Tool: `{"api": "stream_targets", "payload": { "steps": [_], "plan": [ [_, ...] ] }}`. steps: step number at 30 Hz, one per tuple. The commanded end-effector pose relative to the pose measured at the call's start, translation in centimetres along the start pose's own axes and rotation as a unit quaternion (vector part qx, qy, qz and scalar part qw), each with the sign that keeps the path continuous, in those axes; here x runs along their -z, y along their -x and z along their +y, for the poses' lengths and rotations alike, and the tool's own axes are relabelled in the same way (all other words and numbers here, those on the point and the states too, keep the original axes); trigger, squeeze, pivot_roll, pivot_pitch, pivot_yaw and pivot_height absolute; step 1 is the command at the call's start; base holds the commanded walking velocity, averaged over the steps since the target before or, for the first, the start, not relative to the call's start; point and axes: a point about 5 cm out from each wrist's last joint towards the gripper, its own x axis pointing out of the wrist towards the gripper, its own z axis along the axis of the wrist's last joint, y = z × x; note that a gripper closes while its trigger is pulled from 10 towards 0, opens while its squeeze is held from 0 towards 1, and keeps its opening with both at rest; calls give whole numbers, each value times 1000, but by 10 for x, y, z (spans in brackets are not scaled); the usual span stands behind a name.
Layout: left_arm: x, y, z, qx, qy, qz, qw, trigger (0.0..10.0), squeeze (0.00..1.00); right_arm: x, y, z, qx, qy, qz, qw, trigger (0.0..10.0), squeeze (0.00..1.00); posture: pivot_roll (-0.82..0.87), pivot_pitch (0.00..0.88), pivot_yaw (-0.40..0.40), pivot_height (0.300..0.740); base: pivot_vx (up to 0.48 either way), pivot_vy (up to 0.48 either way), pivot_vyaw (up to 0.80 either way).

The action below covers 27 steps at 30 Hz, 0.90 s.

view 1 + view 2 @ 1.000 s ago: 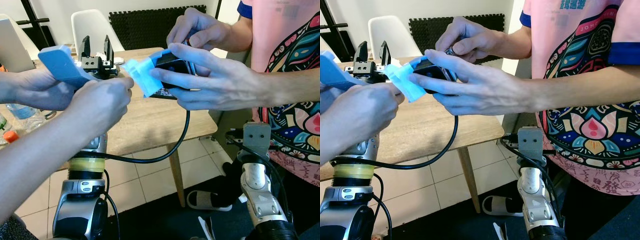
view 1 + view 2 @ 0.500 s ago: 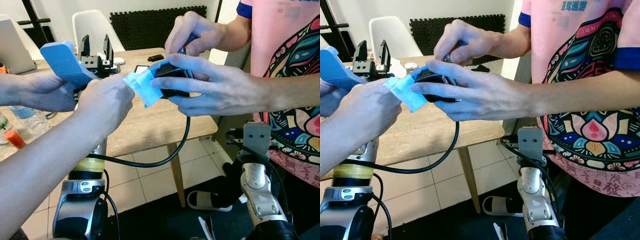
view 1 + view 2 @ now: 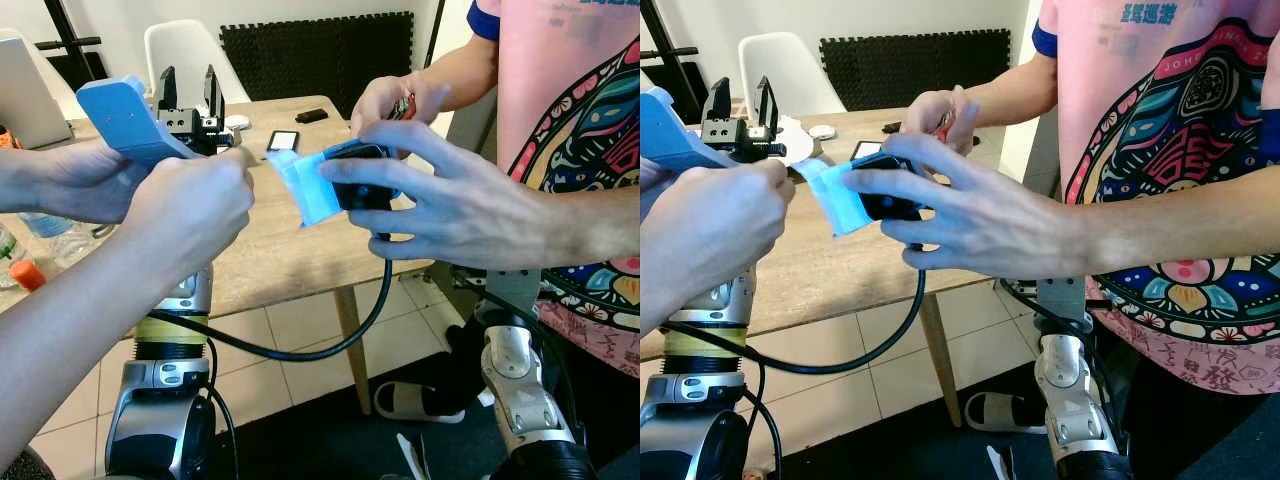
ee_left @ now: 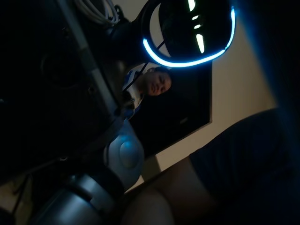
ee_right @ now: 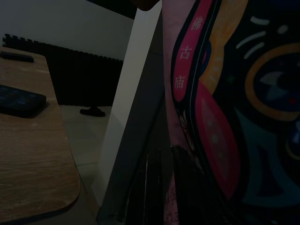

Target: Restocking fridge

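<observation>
Pale blue cloth point(image 3: 308, 186), pink patterned shirt point(image 3: 570, 110), seemingly.

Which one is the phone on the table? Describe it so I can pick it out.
On the wooden table, look at the far side, behind the people's hands. The phone lies flat, a dark slab with a pale screen; the smaller black object lies further back.

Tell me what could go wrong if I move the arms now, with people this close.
Two risks. People's hands work right beside the raised left end effector, so an arm motion could strike them. The black cable hangs from the black device they hold and loops across the left arm; moving could snag it or yank the device. I'd hold still.
</observation>
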Motion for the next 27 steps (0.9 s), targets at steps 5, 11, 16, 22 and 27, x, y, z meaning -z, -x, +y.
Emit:
{"api": "stream_targets", "payload": {
  "steps": [5, 11, 16, 22, 27],
  "plan": [
    [-3, -2, 0, 1, 0, 1, 1000, 10000, 0, 3, 1, -1, 3, -1, 9, 1000, 10000, 0, -16, 0, -29, 740, 0, 0, 0],
    [-2, -2, -1, 2, 0, 2, 1000, 10000, 0, 3, 1, 0, 2, -1, 9, 1000, 10000, 0, -16, 0, -28, 740, 0, 0, 0],
    [-2, -1, -1, 3, 0, 3, 1000, 10000, 0, 4, 1, 0, 2, -1, 9, 1000, 10000, 0, -15, 0, -27, 740, 0, 0, 0],
    [-2, -1, 0, 2, -1, 4, 1000, 10000, 0, 4, 1, 0, 2, -1, 10, 1000, 10000, 0, -13, 0, -28, 740, 0, 0, 0],
    [-2, -1, 0, 2, -1, 4, 1000, 10000, 0, 4, 1, 0, 2, -1, 10, 1000, 10000, 0, -14, 0, -29, 740, 0, 0, 0]
  ]
}}
